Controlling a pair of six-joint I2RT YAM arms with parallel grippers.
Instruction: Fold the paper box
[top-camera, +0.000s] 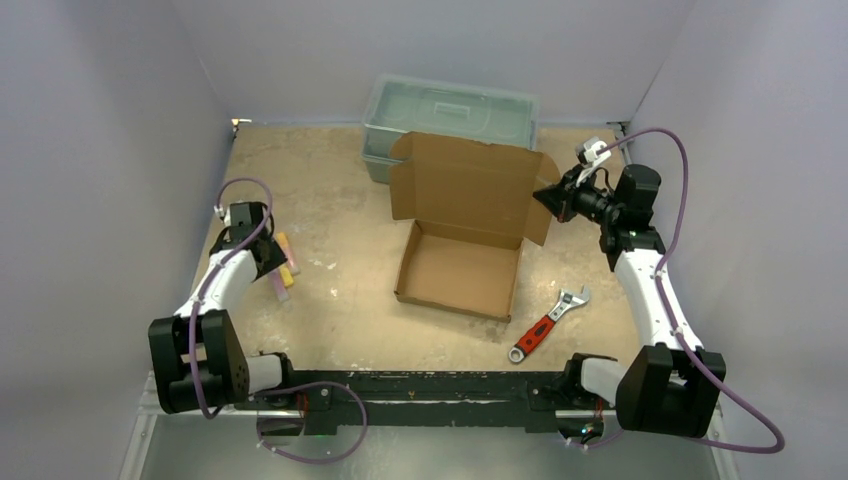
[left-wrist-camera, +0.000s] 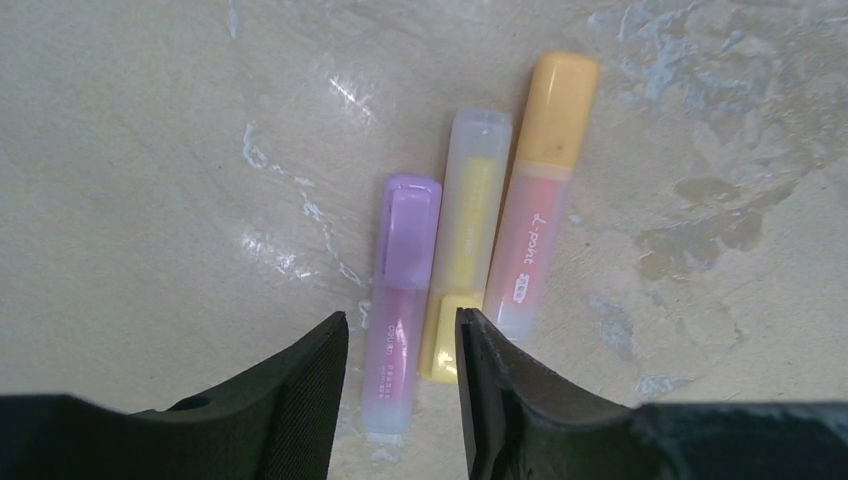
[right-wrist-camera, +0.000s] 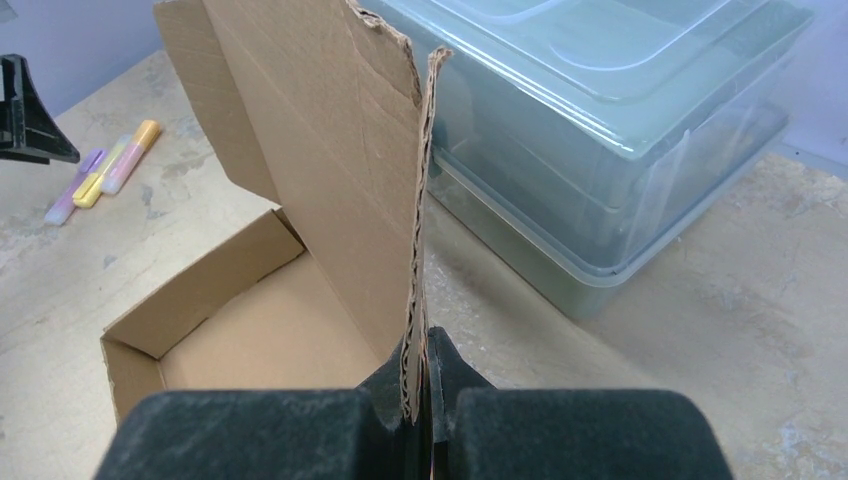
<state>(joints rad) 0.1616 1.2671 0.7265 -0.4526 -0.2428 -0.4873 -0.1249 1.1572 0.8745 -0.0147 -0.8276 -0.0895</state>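
Note:
The paper box (top-camera: 458, 268) lies mid-table as a shallow brown cardboard tray with its lid (top-camera: 470, 185) standing upright at the back. My right gripper (top-camera: 553, 198) is shut on the lid's right side flap. In the right wrist view the flap's corrugated edge (right-wrist-camera: 415, 250) rises from between the closed jaws of that gripper (right-wrist-camera: 418, 385). My left gripper (top-camera: 272, 258) is far to the left, low over the table. It is open (left-wrist-camera: 402, 330), with a purple highlighter (left-wrist-camera: 400, 290) lying between its fingers and a gap on each side.
A yellow highlighter (left-wrist-camera: 468, 230) and an orange-capped pink one (left-wrist-camera: 540, 190) lie beside the purple one. A grey-green plastic toolbox (top-camera: 450, 115) stands behind the box. A red-handled wrench (top-camera: 545, 325) lies to the front right of the box.

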